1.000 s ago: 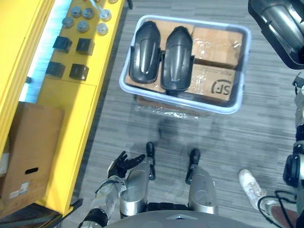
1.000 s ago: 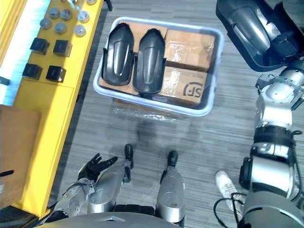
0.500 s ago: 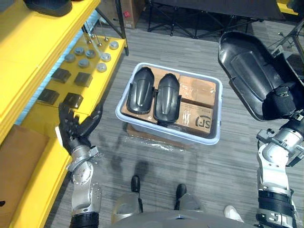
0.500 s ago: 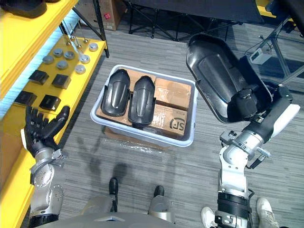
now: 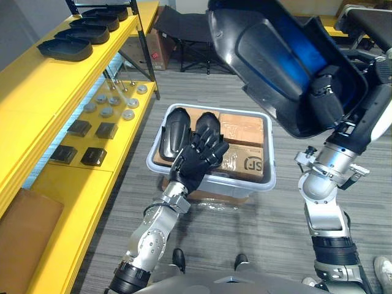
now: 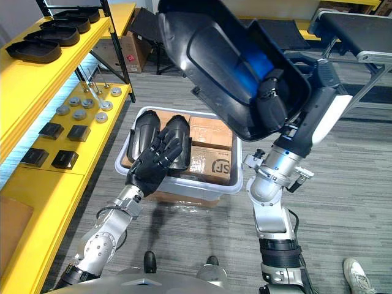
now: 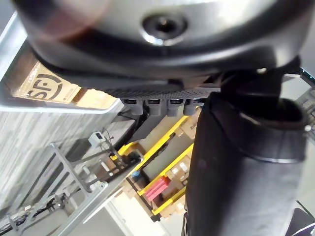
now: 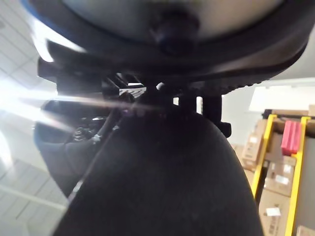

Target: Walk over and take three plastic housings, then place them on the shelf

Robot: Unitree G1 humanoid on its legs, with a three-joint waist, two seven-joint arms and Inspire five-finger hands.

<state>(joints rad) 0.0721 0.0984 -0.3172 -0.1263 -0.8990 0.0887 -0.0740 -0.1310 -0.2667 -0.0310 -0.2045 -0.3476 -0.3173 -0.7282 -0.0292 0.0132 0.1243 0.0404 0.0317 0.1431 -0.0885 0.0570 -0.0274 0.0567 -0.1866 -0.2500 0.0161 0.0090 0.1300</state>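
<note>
The right hand (image 5: 326,103), its arm raised high, is clamped on the rim of a large black housing (image 5: 275,61) held overhead. The left hand (image 5: 197,160) reaches forward, fingers spread apart, over two more housings (image 5: 173,128) lying side by side in a grey bin (image 5: 245,182) beside the yellow shelf (image 5: 37,92).

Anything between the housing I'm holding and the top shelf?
Nothing visible. The housing, gripped in the right hand, is up high; the open left hand hangs lower, over the bin. The shelf has bare space on top.
</note>
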